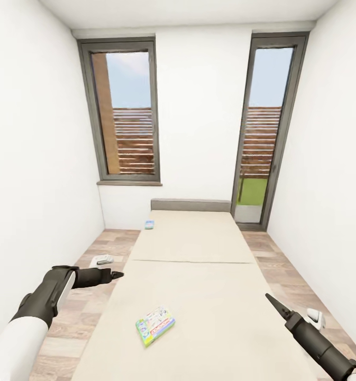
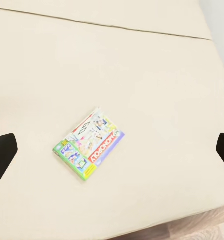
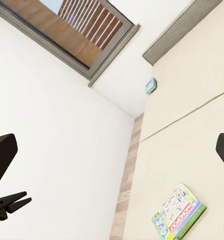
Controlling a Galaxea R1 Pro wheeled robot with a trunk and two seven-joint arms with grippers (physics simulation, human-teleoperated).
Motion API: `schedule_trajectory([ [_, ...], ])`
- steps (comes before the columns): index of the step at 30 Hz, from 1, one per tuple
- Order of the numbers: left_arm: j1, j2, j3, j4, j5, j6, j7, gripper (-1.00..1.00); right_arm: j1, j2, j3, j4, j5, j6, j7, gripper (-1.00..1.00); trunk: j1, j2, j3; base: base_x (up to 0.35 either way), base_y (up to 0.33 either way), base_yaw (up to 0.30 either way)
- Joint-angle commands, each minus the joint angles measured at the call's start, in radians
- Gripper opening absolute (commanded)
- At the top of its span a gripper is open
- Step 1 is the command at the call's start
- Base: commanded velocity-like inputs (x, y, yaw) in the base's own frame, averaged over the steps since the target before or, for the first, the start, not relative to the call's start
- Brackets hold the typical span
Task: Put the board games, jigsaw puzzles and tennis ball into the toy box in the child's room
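- The robot faces the bed (image 1: pixel 199 264), which has a plain beige mattress and a grey headboard against the far white wall
- The Monopoly board game (image 1: pixel 155 325), white and green with a red band, lies flat on the near part of the mattress, turned at an angle to the bed's edges; nothing touches it
- A small blue board game (image 1: pixel 149 224) lies far away, at the head end of the bed near its left edge
- The left end effector (image 1: pixel 113 274) is above the left side of the bed, well apart from the Monopoly box; in the left wrist view its two dark fingertips (image 2: pixel 3 155) stand at the opposite edges of the picture, so it is wide and holds nothing
- The right end effector (image 1: pixel 270 300) is above the right part of the mattress; in the right wrist view its fingertips (image 3: pixel 4 152) are also far apart, wide and without any thing
- Two tall dark-framed windows (image 1: pixel 126 114) are in the far wall
- A small white and grey object (image 1: pixel 102 259) lies on the wood floor left of the bed; I cannot tell what it is
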Motion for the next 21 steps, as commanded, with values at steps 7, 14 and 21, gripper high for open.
schedule_trajectory([
  [7, 0.0, -0.001, 0.004, -0.001, -0.004, 0.007, -0.007, 1.0, 0.0, 0.0, -0.001, 0.0, -0.005, 0.005, 0.001, 1.0, 0.0, -0.001, 0.0, 0.011, 0.129, 0.0],
  [14, 0.0, -0.001, 0.004, -0.001, -0.004, 0.008, -0.007, 1.0, 0.0, 0.0, 0.0, 0.0, -0.004, 0.006, 0.0, 1.0, 0.0, -0.001, -0.002, 0.001, 0.269, 0.05],
  [21, 0.0, -0.001, 0.004, -0.001, -0.004, 0.006, -0.007, 1.0, 0.0, 0.0, -0.001, 0.0, -0.004, 0.008, -0.001, 1.0, 0.0, -0.001, -0.003, 0.081, 0.141, 0.033],
])
